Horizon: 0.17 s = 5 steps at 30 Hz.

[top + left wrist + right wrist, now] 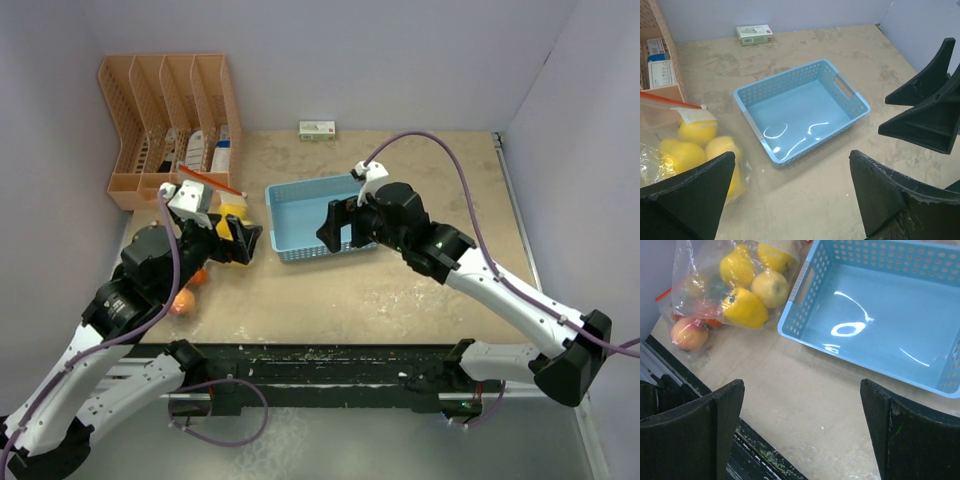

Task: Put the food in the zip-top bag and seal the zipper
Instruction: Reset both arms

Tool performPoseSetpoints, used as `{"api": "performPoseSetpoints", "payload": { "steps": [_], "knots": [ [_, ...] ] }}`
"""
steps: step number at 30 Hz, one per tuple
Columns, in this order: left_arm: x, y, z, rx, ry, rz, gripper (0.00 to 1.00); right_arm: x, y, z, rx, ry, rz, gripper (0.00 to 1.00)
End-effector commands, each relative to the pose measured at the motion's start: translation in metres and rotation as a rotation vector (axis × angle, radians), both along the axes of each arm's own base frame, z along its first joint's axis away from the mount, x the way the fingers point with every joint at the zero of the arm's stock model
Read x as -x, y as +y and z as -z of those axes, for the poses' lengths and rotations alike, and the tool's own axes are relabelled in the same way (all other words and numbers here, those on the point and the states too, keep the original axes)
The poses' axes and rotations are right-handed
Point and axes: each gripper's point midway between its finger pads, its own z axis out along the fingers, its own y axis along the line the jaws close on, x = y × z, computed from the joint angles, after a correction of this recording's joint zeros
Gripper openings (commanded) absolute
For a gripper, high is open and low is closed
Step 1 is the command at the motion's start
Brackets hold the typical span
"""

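A clear zip-top bag [715, 285] with a red zipper strip [670, 100] lies left of the basket. The food is inside it: several yellow fruits [745, 307]. In the top view the bag [195, 285] is partly hidden under my left arm. I cannot tell whether the zipper is closed. My left gripper [243, 240] is open and empty, hovering between the bag and the basket. My right gripper [335, 225] is open and empty above the basket's near side. Both grippers' own views show open jaws, left [792, 157] and right [801, 390].
A light-blue slotted basket [300, 250] stands mid-table with nothing in it, also in the left wrist view [749, 120] and right wrist view [799, 295]. An orange file organizer [170, 110] stands at the back left. A small green-white box [317, 129] lies by the back wall.
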Motion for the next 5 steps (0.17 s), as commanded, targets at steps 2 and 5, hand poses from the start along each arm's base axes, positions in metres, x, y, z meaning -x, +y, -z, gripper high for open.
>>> {"api": "performPoseSetpoints", "payload": {
  "steps": [2,5],
  "knots": [
    [0.0057,0.0017,-0.0052,0.025,-0.005,0.009,0.99,-0.0065,-0.0107,-0.0277,-0.040,-0.056,0.067,1.00],
    [0.0051,0.0010,-0.0021,0.016,0.006,0.010,0.99,-0.0084,-0.0114,-0.0209,-0.021,-0.037,0.081,0.99]
  ]
}}
